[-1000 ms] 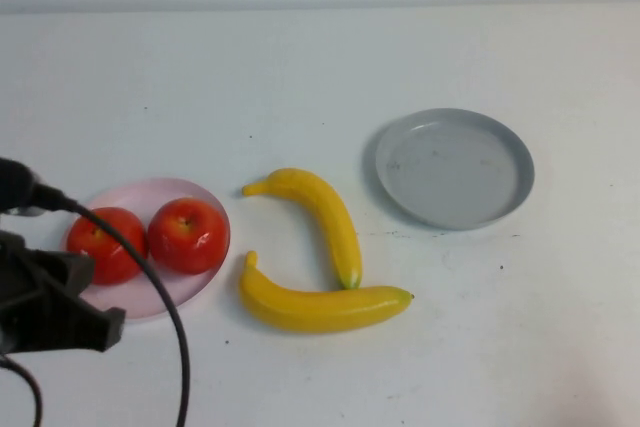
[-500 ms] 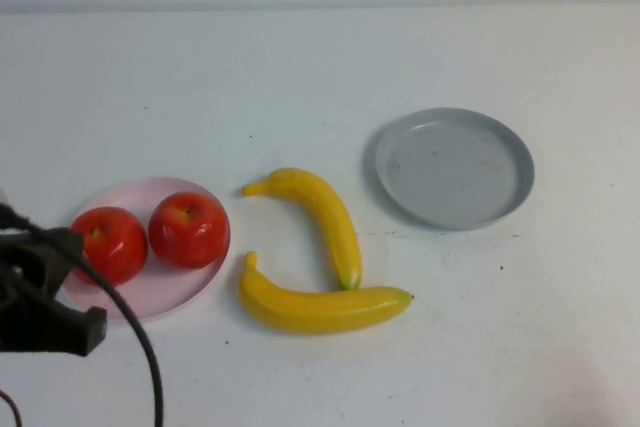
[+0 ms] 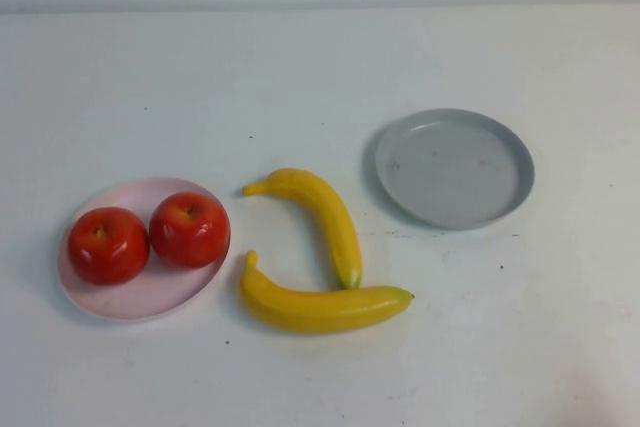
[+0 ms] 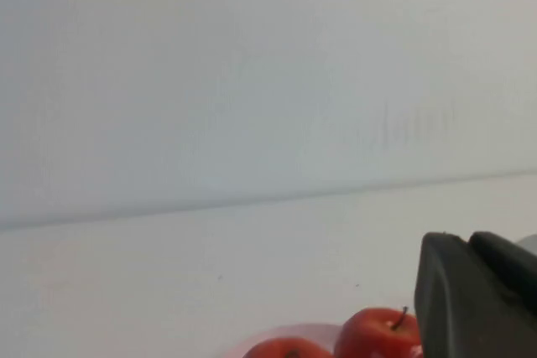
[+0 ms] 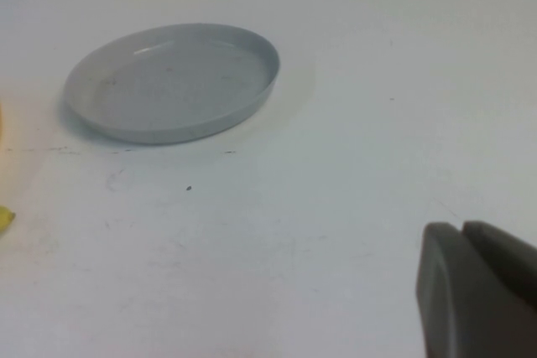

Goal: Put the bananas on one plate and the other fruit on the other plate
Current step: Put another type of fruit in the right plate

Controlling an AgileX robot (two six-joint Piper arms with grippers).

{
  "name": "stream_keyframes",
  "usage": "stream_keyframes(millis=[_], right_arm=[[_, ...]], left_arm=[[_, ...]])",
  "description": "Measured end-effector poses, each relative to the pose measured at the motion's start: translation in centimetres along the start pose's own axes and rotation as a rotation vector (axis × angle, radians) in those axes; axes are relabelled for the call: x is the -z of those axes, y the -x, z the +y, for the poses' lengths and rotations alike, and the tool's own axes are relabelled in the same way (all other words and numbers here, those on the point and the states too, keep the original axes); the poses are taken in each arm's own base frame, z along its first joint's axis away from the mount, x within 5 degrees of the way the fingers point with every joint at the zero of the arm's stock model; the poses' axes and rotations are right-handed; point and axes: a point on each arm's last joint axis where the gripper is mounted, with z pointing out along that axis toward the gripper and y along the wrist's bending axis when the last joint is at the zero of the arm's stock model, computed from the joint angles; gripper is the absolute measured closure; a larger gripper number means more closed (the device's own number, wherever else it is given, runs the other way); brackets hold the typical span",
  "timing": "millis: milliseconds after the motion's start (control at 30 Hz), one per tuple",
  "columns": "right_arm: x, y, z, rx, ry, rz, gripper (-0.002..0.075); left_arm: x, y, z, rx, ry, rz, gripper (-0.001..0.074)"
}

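Two apples point(image 3: 148, 240) on pink plate point(image 3: 150, 297); two bananas point(image 3: 318, 257) on table; grey plate point(image 3: 455, 168); left gripper point(image 4: 478, 299), right gripper point(image 5: 478, 295) pressed together.

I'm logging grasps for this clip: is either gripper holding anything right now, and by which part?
Nothing is held. Both apples sit on the pink plate, both bananas on the table. Each gripper shows only at its own wrist view's edge.

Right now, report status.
Left gripper and right gripper off the table, seen only by wrist cameras. Apples on pink plate. Bananas on table, grey plate empty. Nothing blocking.
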Motion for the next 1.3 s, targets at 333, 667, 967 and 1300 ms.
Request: stream_keyframes(millis=[333, 667, 967, 1300], right_arm=[[0.0, 0.0, 0.0, 0.000, 0.000, 0.000, 0.0744], [0.0, 0.0, 0.0, 0.000, 0.000, 0.000, 0.0744], [0.0, 0.0, 0.0, 0.000, 0.000, 0.000, 0.0744], [0.0, 0.0, 0.0, 0.000, 0.000, 0.000, 0.0744]], left_arm=[[0.4, -3.9, 0.7, 0.026, 0.149, 0.116, 0.0734], [1.1, -6.5, 0.8, 0.050, 0.171, 0.406, 0.0735], [1.1, -6.6, 0.8, 0.052, 0.172, 0.422, 0.0735], [1.1, -6.6, 0.8, 0.052, 0.172, 0.422, 0.0735]])
